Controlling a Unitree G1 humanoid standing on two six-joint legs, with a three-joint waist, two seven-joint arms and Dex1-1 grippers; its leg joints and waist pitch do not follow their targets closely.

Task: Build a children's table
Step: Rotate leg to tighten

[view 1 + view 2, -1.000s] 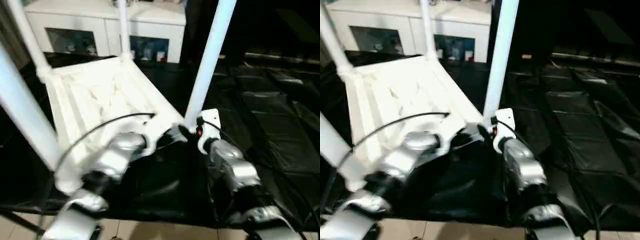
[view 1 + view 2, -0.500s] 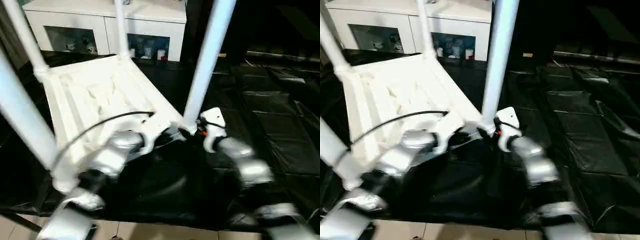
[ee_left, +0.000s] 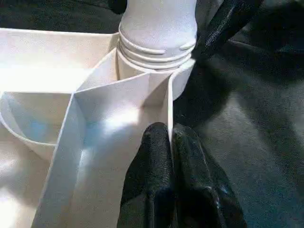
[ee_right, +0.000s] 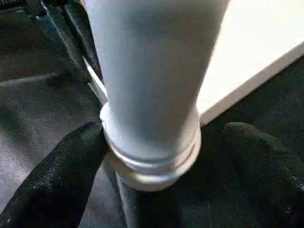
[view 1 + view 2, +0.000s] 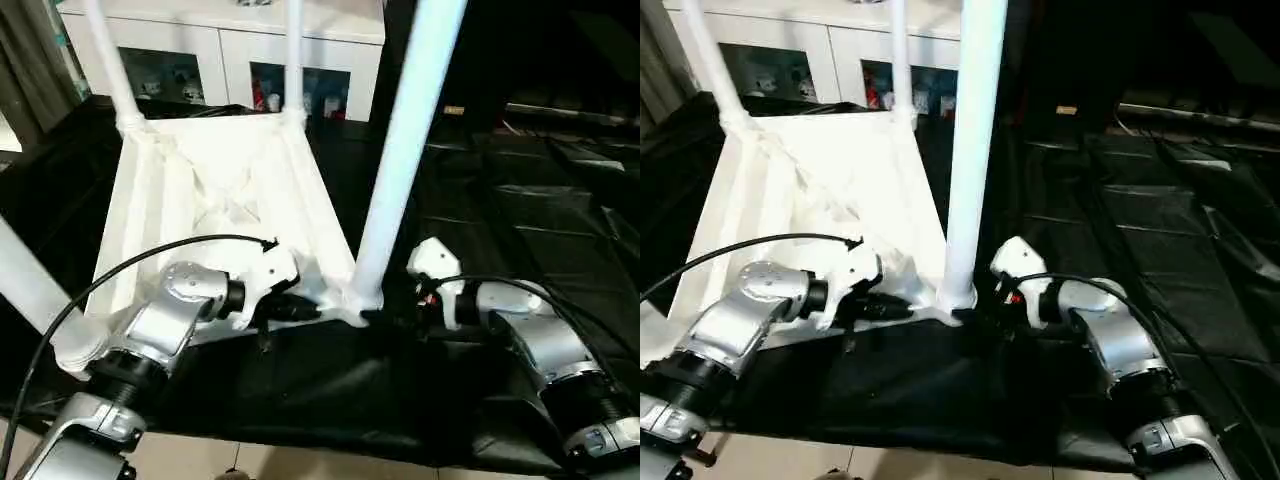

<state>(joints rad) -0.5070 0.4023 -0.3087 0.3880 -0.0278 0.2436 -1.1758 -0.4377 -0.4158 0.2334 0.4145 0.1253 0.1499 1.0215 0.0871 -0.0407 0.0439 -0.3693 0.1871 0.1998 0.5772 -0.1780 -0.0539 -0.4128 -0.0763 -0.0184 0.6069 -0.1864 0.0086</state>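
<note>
**Leg seated, rim pinched: a bump could undo it**

The tabletop (image 5: 215, 215) lies underside up on the black sheet (image 5: 520, 250), with legs standing from its corner sockets. The near leg (image 5: 400, 160) rises from the socket (image 3: 154, 71) just ahead of both grippers.

The left gripper (image 3: 172, 156) has its fingers pressed together on the thin rim wall of the tabletop, just short of that socket. The right gripper (image 4: 156, 156) is spread wide: one finger (image 4: 57, 166) lies against the collar at the leg's base, the other (image 4: 266, 156) stands apart on the far side, so the leg sits between the jaws unclamped.

Risks, as I judge them:
- The leg looks seated, but whether it is fully home cannot be told. A sideways knock from the touching finger could tilt or loosen it.
- If the left gripper pulls while pinching the rim, the whole tabletop may slide or tip, swinging the tall legs.
- The left arm's cable (image 5: 150, 255) arcs over the tabletop and could snag a rib.
</note>
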